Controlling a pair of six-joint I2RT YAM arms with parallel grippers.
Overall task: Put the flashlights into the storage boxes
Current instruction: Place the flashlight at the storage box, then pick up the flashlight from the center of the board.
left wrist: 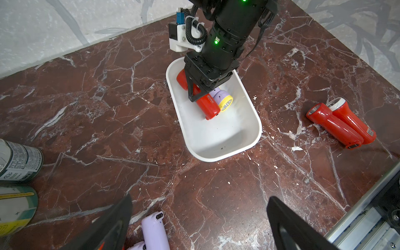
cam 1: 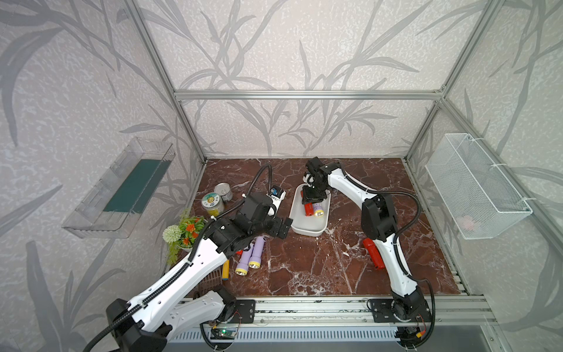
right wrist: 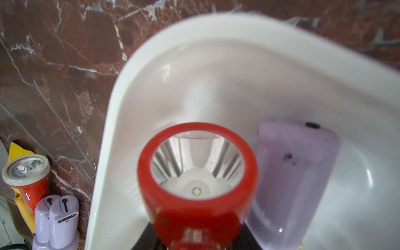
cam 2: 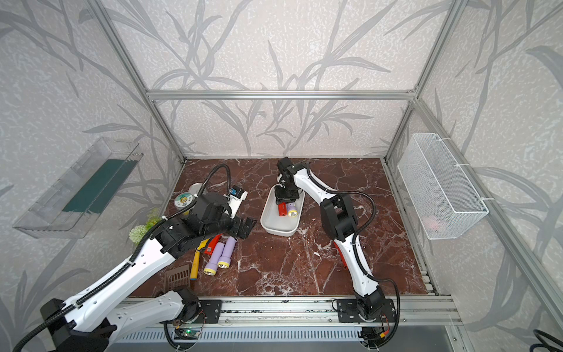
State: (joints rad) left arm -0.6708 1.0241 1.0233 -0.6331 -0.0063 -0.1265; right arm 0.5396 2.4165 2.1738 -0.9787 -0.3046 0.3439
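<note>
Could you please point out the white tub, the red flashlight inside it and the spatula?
white tub (left wrist: 216, 134): left wrist view, bare floor.
red flashlight (left wrist: 206, 107): left wrist view, barrel.
spatula (cam 2: 195, 265): in a top view, yellow handle.

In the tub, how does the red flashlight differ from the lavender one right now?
The red flashlight is clamped in the right tool; the lavender flashlight lies free. The red one's head points away from the robot, and the lavender one's yellow head points toward it. One body is red, the other lavender. Both lie side by side inside the tub.

txt: none legible | red flashlight (left wrist: 208, 106) print, can (left wrist: 19, 160) label: too blurry
</note>
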